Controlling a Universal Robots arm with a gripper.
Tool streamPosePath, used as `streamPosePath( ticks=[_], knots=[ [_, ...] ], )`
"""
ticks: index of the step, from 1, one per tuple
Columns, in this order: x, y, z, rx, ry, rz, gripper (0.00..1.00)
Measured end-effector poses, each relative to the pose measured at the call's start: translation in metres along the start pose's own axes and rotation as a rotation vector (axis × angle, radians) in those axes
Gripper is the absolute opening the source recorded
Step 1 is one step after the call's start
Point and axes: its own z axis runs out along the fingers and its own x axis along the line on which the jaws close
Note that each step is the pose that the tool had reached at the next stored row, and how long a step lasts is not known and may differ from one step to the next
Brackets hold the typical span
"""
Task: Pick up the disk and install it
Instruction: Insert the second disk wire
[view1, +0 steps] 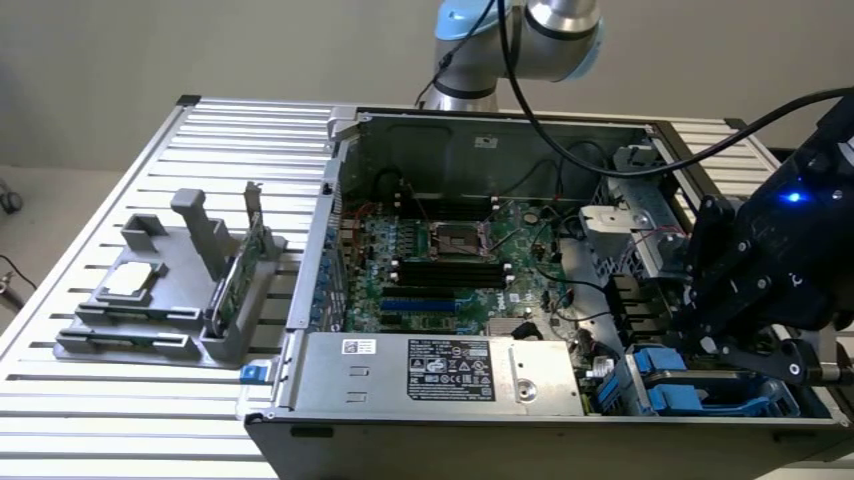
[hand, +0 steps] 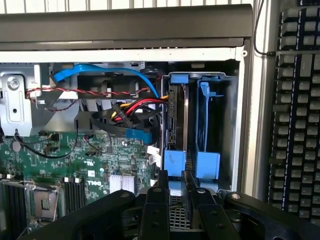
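Slatted metal tabletop (view1: 147, 150) carries an open desktop computer case (view1: 534, 420), lid off, interior exposed. Green motherboard (view1: 441, 260) lies across the case floor with its CPU socket (view1: 447, 240) near the middle; silver power supply (view1: 434, 372) with a white label runs along the near wall. Robot arm (view1: 521, 40) rises behind the case, and its black wrist assembly (view1: 774, 250), blue light on, hangs over the case's corner at the exterior view's right. Grey fixture stand (view1: 174, 300) sits on the tabletop at the exterior view's left, close beside the case, bearing a small square silver chip (view1: 131, 280) and a thin upright card (view1: 247, 255). A dark keyboard (hand: 297, 110) shows in the wrist view, just outside the case wall. Drive bay (hand: 227, 125) in that corner holds the disk (hand: 177, 120), standing on edge in its blue carrier, in the slot nearer the cables; an empty blue carrier (hand: 206, 125) stands just beside it in the next slot. Red, yellow and black wires (hand: 135, 107) and a blue flat cable (hand: 90, 72) run next to the disk. Pincer (hand: 174, 182) sits just at the disk's near blue tab, fingers (hand: 163, 180) narrowly parted with the blue edge between them; whether they actually clamp the disk, cannot tell.
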Motion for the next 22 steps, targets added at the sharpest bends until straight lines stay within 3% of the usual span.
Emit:
streamPosePath(
  ticks=[11, 22],
  knots=[
    [0.002, -0.0001, 0.0001, 0.0008, -0.0004, -0.007, 0.25],
    [0.008, 0.0066, -0.0124, 0.0008, -0.0047, -0.007, 0.25]
  ],
)
